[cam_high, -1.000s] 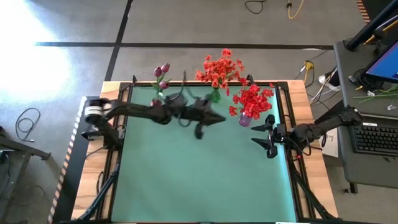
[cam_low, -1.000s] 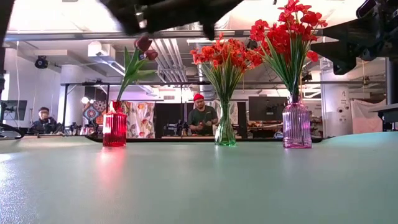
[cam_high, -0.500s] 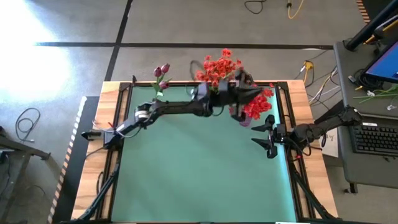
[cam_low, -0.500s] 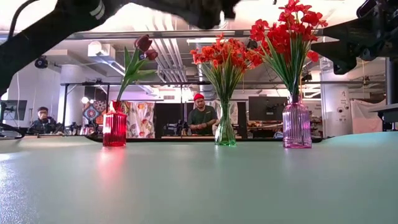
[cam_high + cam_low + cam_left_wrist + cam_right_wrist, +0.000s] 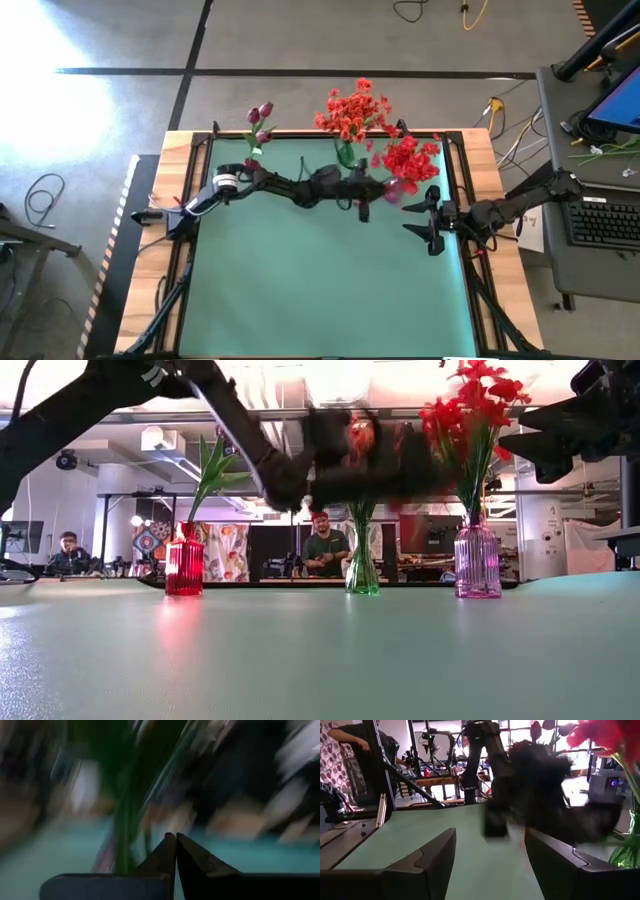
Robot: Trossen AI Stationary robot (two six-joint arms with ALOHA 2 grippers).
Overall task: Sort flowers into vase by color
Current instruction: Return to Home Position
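The flowers are all in vases, three in a row along the far edge of the mat (image 5: 320, 290), in the upper middle of the high view. In the low view the red vase (image 5: 184, 568) stands left of centre with the tulips (image 5: 264, 109) in it. The green vase (image 5: 362, 573) sits at centre holding the orange-red sprays (image 5: 351, 108), and the violet vase (image 5: 477, 561), right of centre, carries the red clusters (image 5: 472, 398). The vases stand well apart from one another. The left arm (image 5: 270, 183) reaches from the left edge of the table across the upper middle of the high view, ending just in front of the green and violet vases. In the low view it is a dark smear across the top, covering much of the sprays. The left gripper (image 5: 175, 839) has its fingers (image 5: 162, 855) pressed together at the tips, and as far as I can make out through the blur there is nothing between them. The right gripper (image 5: 490, 836) hangs at the right of the mat, near the violet vase, at middle right of the high view, spread wide with nothing in it. Beyond the table a person (image 5: 325, 548) sits behind the green vase, and a second person (image 5: 68, 550) is at the far left of the low view.
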